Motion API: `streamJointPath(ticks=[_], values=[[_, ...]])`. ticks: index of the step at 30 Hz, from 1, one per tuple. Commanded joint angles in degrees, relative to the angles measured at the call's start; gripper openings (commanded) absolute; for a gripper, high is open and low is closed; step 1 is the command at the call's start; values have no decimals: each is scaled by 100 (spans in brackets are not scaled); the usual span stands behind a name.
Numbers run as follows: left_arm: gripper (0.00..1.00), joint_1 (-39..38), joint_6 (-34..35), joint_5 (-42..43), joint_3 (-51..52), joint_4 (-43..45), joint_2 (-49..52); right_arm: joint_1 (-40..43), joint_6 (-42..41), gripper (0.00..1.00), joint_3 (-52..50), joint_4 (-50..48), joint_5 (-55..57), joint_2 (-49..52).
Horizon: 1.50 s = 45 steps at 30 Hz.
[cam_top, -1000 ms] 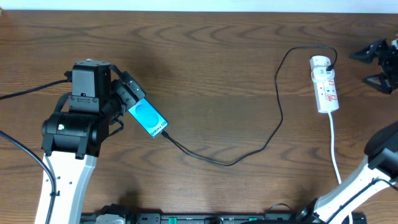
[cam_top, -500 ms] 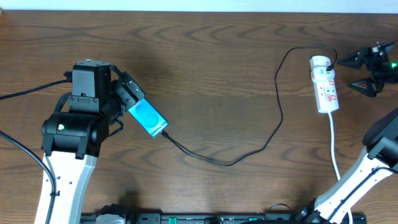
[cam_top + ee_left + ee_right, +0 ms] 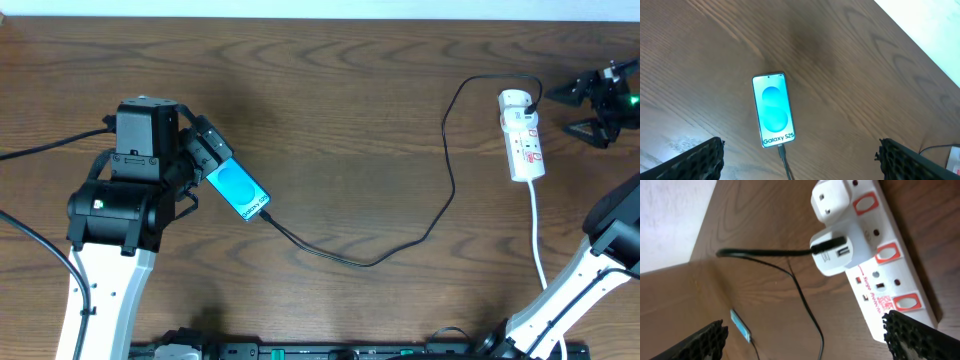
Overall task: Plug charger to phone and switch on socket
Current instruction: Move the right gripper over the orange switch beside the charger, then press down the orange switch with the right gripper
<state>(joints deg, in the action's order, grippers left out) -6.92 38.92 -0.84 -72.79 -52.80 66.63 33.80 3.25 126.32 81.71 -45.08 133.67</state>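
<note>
Under the spread left fingers point(image 3: 695, 162), the phone point(image 3: 772, 110) lies flat on the desk point(image 3: 865, 75), charger point(image 3: 784, 161) tip at its port. Beyond, the spread right fingers point(image 3: 695, 342) face the socket point(image 3: 902, 277); a glancing press could slide the strip and miss the red switch point(image 3: 887, 253).
</note>
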Motion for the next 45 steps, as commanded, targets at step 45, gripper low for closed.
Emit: streamJointPath(ticks=[45], values=[[98, -2, -79, -181, -149, -76, -42, -455, 0, 99, 122, -848, -7, 566]])
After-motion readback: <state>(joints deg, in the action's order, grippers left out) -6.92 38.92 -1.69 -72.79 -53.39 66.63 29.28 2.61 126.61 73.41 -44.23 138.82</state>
